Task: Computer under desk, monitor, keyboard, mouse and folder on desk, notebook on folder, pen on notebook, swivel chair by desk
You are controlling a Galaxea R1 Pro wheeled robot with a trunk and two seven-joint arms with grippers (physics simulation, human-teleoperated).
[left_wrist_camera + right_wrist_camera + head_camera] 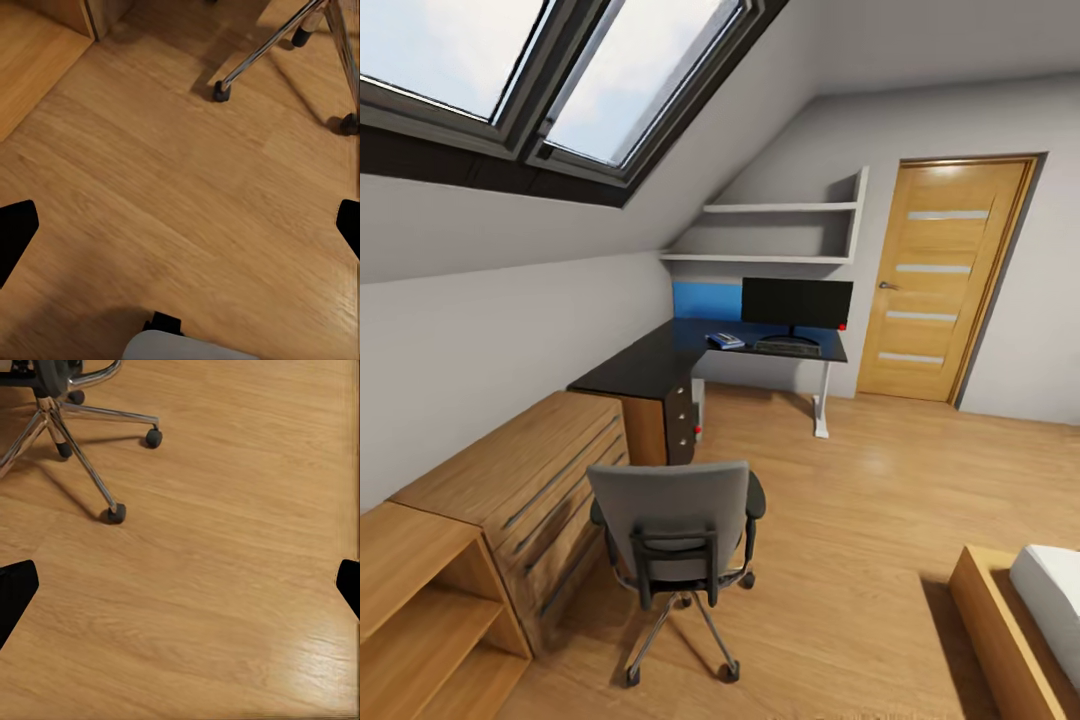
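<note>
Attic bedroom: the surface [650,365] carries monitor [796,303], keyboard [787,348] and folder [725,340] at its far end. Chair [675,525] stands well apart, unplaced. Both hands spread, empty.

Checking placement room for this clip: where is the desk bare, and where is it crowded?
The desk is bare along its near wing, from the drawer end up to the corner. It is crowded at the far end, where the folder, keyboard and monitor sit close together. A strip in front of the keyboard looks free. The chair stands apart on open floor.
</note>
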